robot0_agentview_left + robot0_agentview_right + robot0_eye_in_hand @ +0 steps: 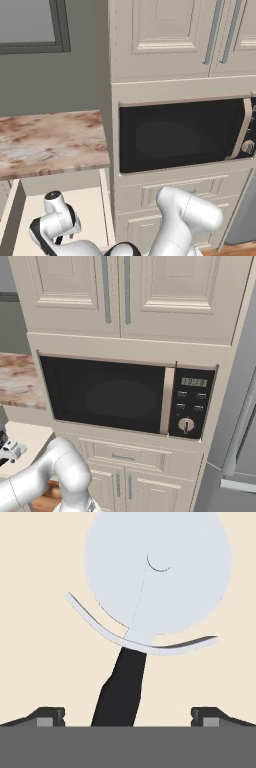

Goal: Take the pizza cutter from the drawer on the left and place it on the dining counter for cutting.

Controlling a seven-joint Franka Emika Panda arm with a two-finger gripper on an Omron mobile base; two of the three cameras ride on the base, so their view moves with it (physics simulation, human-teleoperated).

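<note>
Inside the open cream drawer (90, 200), left of the black built-in microwave (180, 135), the pizza cutter (150, 602) with its black handle and pale round wheel lies flat on the plain cream floor. The gripper (127, 717) hangs right over it, spread wide, handle between the two dark fingertips (50, 716), nothing held. A marbled brown-and-beige countertop (50, 142) overhangs the drawer. The microwave's small display is unreadable.

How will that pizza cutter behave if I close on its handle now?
The pizza cutter looks rigid, so probably no flex. Its black handle is narrow between the open gripper fingertips, so it may twist. The big round wheel likely makes it top-heavy, and it could roll on the drawer floor if nudged.
</note>
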